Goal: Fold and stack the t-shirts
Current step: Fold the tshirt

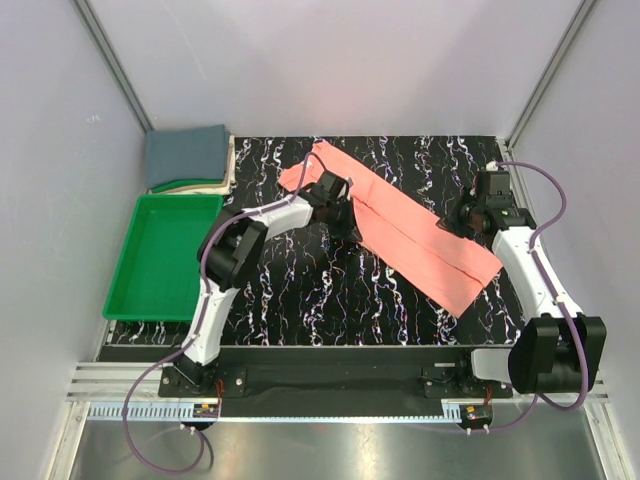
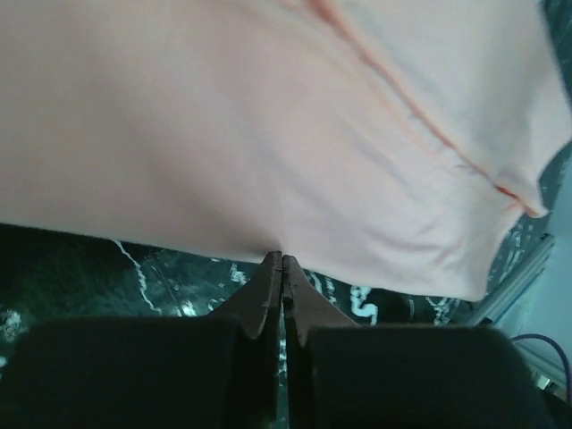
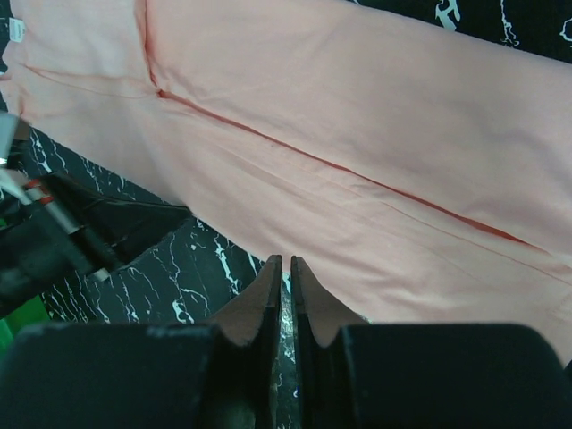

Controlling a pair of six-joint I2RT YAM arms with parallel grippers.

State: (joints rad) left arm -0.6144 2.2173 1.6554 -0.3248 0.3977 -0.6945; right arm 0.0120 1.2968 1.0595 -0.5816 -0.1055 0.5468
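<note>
Black marbled desk [image 1: 330, 300]. A salmon-pink t-shirt [image 1: 400, 225], folded lengthwise, lies just ahead of the left pincer [image 2: 282, 257] and right pincer [image 3: 286, 261], both closed, only the left seemingly pinching its edge. Lift the left evenly, keeping cloth taut.

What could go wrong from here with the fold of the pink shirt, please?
1. The left gripper seems to pinch only the very edge of the salmon-pink t-shirt, so the cloth could slip out when lifted.
2. The shirt lies as a long diagonal strip between the grippers. Uneven pulls could skew the fold or undo the one already made.
</note>
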